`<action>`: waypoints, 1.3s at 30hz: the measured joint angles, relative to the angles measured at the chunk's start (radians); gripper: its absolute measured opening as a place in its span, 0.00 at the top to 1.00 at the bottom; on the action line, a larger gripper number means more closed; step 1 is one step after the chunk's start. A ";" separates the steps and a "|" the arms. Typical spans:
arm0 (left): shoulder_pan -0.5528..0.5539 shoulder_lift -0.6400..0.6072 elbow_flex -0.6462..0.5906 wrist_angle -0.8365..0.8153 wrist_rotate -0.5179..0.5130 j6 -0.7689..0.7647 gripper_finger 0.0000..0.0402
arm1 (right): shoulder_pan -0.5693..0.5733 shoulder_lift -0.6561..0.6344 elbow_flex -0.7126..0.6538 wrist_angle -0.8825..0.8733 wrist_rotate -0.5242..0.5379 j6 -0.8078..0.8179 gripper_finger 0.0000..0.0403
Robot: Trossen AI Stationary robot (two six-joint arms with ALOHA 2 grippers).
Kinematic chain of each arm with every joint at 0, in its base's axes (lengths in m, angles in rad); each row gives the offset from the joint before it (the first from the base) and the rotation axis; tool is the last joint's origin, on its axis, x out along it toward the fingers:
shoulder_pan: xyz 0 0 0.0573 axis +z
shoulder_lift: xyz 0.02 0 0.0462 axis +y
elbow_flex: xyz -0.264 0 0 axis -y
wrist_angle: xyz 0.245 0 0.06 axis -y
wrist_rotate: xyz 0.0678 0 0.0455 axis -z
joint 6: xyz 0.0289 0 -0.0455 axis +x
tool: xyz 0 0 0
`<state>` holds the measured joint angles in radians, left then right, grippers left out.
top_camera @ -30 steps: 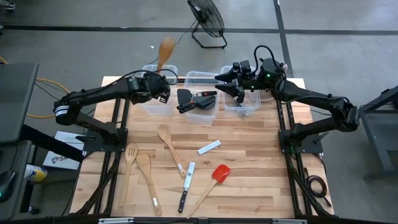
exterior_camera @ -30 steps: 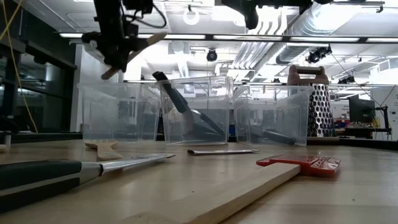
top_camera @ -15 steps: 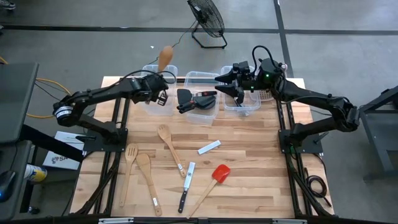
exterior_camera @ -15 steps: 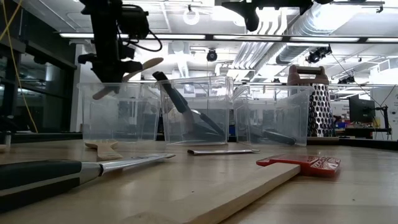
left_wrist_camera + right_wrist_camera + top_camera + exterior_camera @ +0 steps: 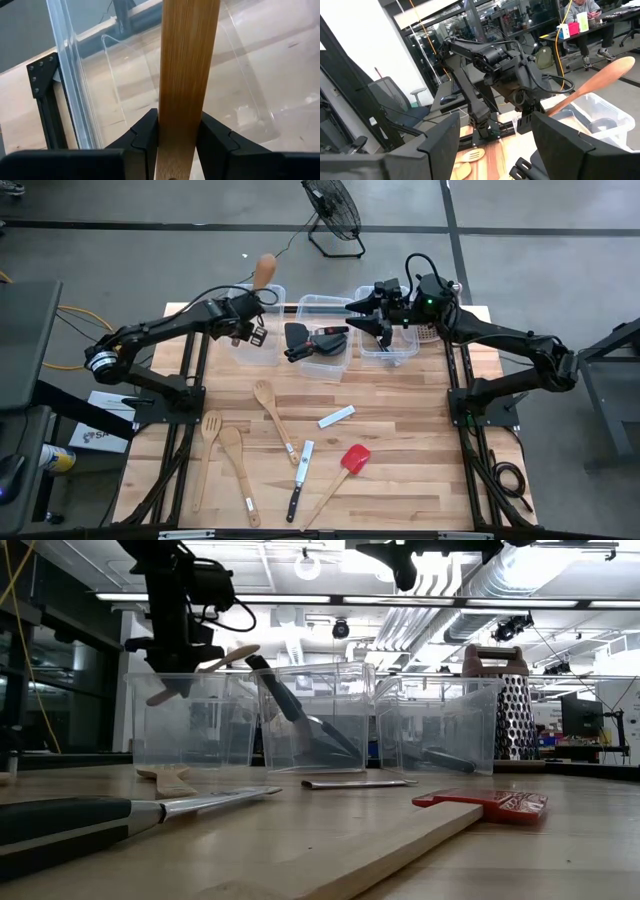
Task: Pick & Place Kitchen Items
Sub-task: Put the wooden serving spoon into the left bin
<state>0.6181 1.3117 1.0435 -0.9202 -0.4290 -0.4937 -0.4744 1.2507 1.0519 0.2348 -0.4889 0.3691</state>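
Left hand pinches a wooden spoon by its handle, tilted over the left clear bin, apparently for lowering handle-first. Right hand hangs spread above the right bin. Other utensils lie on the tabletop.

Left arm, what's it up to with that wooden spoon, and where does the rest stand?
The left end effector is shut on a wooden spoon, holding it tilted over the left clear bin, handle down. The right end effector hangs open above the right bin. The middle bin holds black utensils. Several wooden utensils, knives and a red spatula are on the table.
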 joint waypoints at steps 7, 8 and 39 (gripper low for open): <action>-0.001 0.000 0.000 0.002 0.013 0.000 0.72 | 0.000 0.000 0.000 0.000 0.000 0.000 0.42; -0.001 0.000 0.000 0.002 0.024 0.000 0.72 | 0.000 0.000 0.000 0.000 0.000 0.000 0.42; -0.003 0.091 0.002 -0.012 0.073 -0.004 0.73 | 0.000 0.000 0.000 -0.001 0.000 -0.007 0.42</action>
<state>0.6151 1.4028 1.0451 -0.9318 -0.3564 -0.4976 -0.4741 1.2507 1.0519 0.2337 -0.4892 0.3618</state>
